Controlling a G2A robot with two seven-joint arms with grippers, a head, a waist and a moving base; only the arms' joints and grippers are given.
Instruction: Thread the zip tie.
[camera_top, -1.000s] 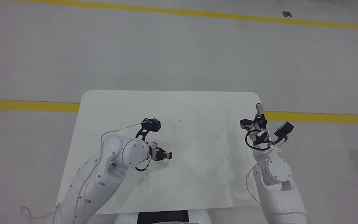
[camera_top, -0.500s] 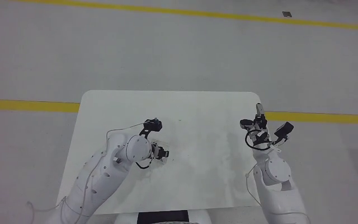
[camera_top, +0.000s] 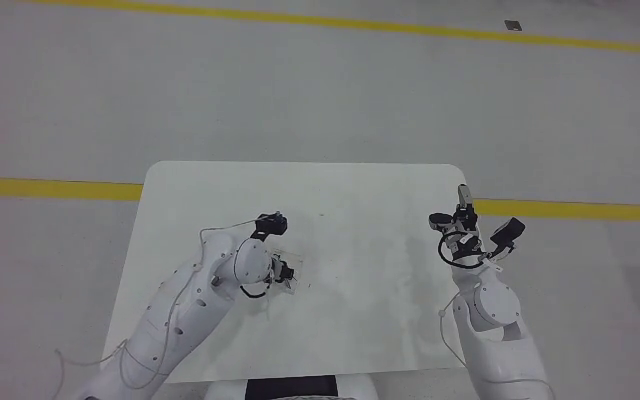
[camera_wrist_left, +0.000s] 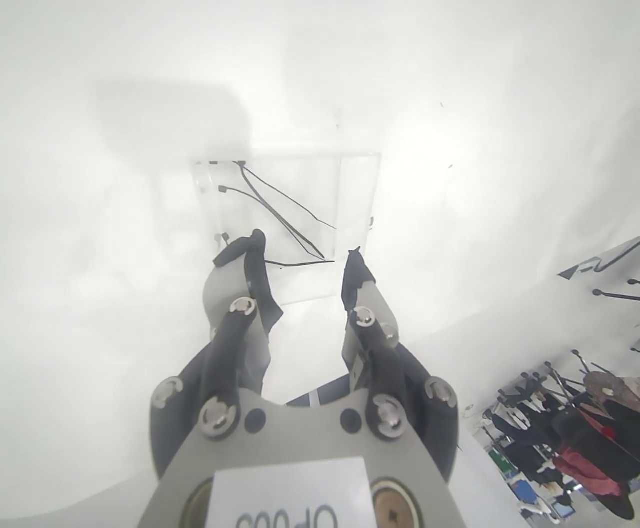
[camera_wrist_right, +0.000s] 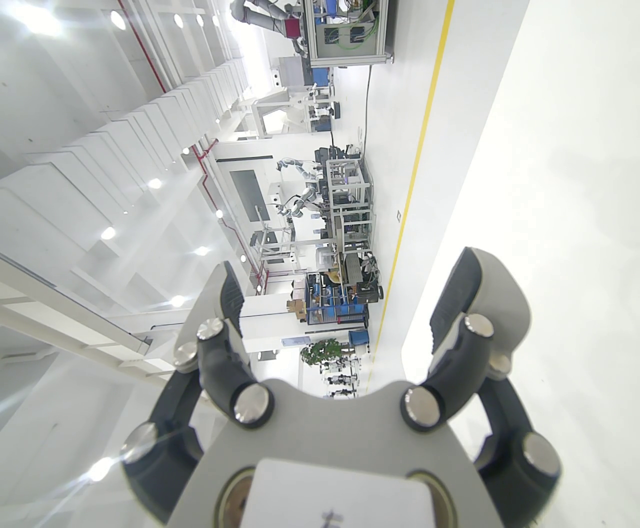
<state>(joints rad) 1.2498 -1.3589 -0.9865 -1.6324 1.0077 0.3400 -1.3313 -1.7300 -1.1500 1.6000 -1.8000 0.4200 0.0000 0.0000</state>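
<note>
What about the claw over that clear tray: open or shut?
Open. The left gripper hangs over the clear tray of zip ties, its two fingertips spread apart, nothing clamped between them.

Left gripper in shot, jaws parted with a clear gap between them, tips poised over the nearest edge of a clear tray sitting on the white table. Inside the tray are thin black zip ties, at least 3 strands, lying loose and crossing one another, small heads toward the tray's left side. 1 strand lies flat along the tray's near side, right across the gap between the 2 tips. Whether either tip touches it, can't tell. The black covering on 1 jaw curls away at its end. Past the table edge, a jumble of dark equipment.
</note>
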